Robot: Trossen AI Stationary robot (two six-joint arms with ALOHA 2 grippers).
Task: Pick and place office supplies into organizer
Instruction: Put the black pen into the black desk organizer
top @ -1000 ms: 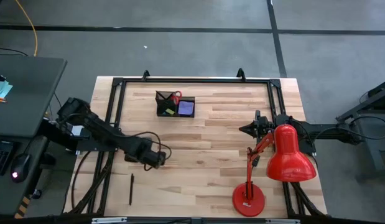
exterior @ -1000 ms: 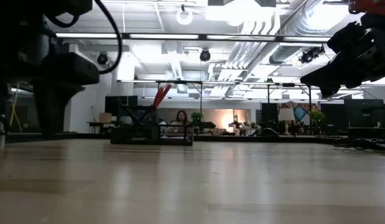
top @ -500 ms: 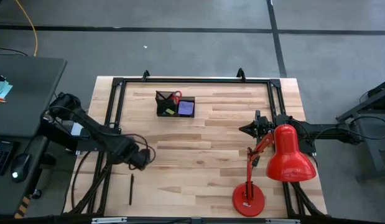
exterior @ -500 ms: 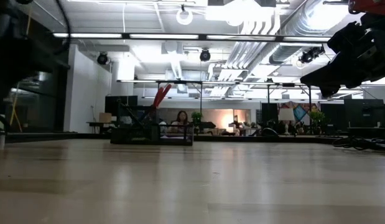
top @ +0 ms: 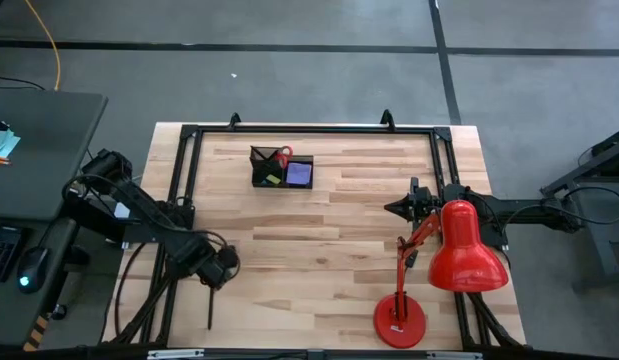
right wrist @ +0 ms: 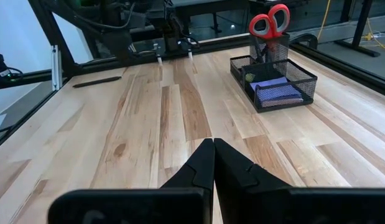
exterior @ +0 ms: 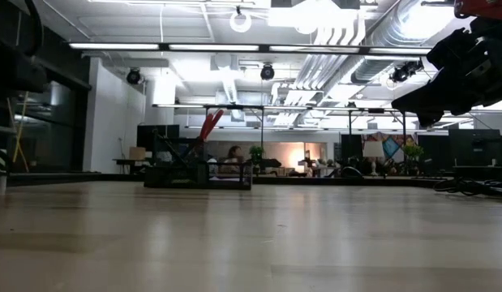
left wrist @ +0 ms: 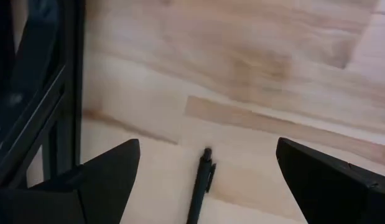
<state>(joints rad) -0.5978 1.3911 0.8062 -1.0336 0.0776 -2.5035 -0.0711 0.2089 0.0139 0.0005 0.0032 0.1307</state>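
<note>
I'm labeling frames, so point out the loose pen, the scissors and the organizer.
pen [left wrist: 198, 190], left wrist view, mid barrel.
scissors [right wrist: 269, 20], right wrist view, red handles.
organizer [right wrist: 298, 81], right wrist view, mesh front wall.

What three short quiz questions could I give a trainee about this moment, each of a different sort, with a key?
1. True or false: the scissors stand in the organizer.
2. Which item lies loose on the table under the left gripper? A) purple pad B) pen C) lamp
3. Fill in: the right gripper is ____ and holds nothing.

Key
1. True; the red handles stick up from the tall compartment, and the purple pad lies in the low one.
2. B; the pen lies between the open fingers, not yet gripped.
3. Shut; it waits on the right side of the table by the red lamp.
</note>
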